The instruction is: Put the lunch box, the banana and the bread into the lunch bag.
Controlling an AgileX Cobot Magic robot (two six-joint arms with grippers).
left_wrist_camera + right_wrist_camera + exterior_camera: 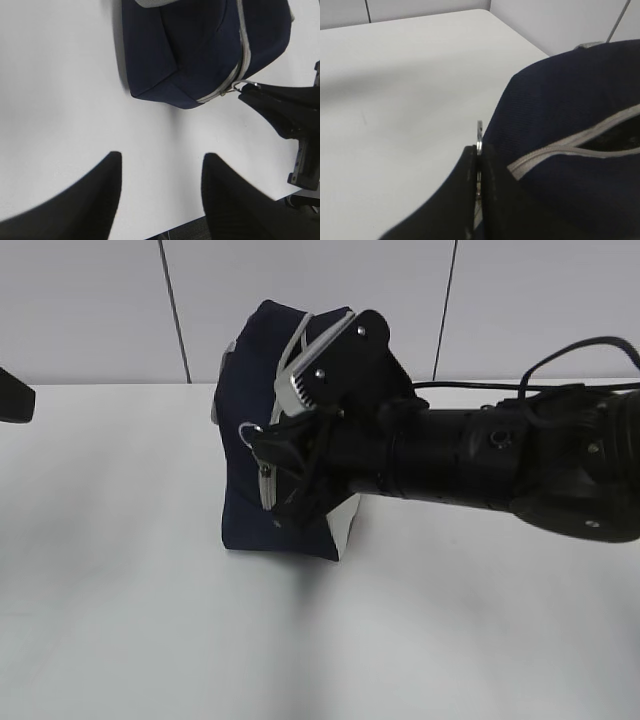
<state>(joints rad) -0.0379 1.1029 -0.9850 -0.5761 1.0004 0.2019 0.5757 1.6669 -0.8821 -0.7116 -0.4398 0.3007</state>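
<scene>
Navy lunch bag [262,430] upright mid-desk [120,620]; soft, light, liable to sag, so best taken by zipper ring [240,85]; right fingers [479,165] pinched shut on it; left fingers [95,197] apart, hovering nearby.

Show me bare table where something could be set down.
Free: the table left of and in front of the lunch bag. Crowded: the bag's right side, where the right gripper pinches the zipper pull.
</scene>
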